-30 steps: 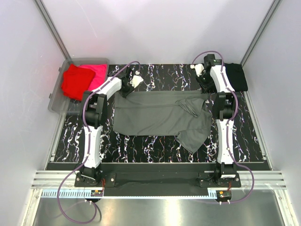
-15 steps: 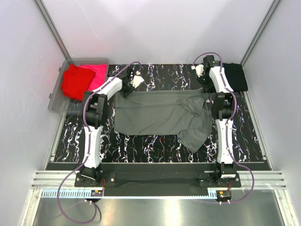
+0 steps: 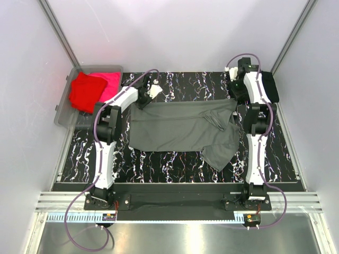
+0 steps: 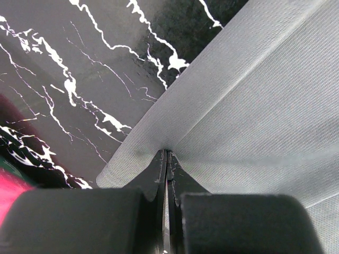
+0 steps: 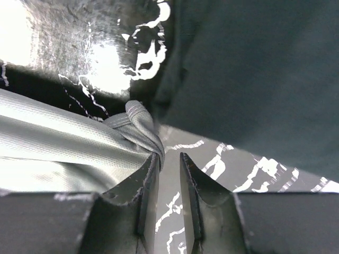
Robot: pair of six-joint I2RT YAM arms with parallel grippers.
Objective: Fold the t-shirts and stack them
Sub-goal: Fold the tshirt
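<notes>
The grey shirt (image 3: 180, 129) is thin, limp and light. I expect it to sag, wrinkle and drag on the table (image 3: 175, 164), though a firm pinch should keep it from slipping. The best places to grip are corners and hems, one per arm, so the cloth can be pulled taut between them.

Left gripper (image 4: 165, 159): the jaws are fully closed and pinch a hem corner at their tips. The shirt fans out ahead and to the right of the jaws.

Right gripper (image 5: 169, 156): the jaws are parted by a narrow gap, and bare table shows between them. A bunched fold of the grey shirt touches the tip of the finger (image 5: 143, 190) on the left of the wrist view. I judge that the fold is not clamped. The black shirt (image 5: 254, 69) lies ahead of these jaws, to the right.
</notes>
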